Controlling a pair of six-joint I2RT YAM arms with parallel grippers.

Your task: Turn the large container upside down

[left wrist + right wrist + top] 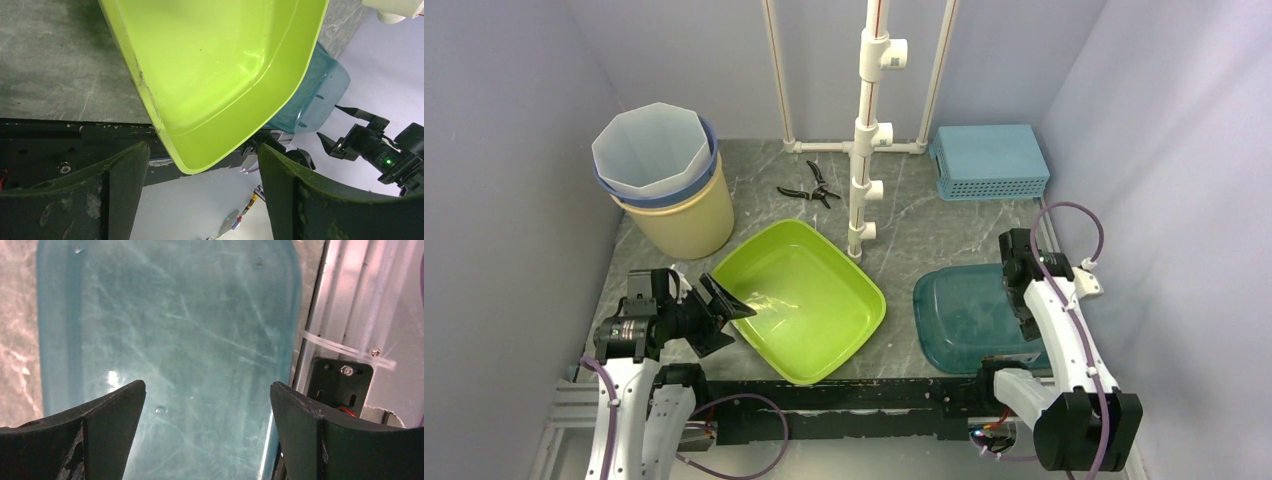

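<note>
In the top view the right side of the teal tub (959, 310) is covered by the right arm (1064, 330), and the tub is cropped by the upper and lower edges of the right wrist view. The green basin (215, 65) is cut off by the top edge of the left wrist view, where only the bases of the fingers of the left gripper (202, 146) are lost below the frame. The inside of the yellow bucket (686, 222) is masked by its white liner (652, 145), and the pliers (809, 187) are seen too small for detail.
</note>
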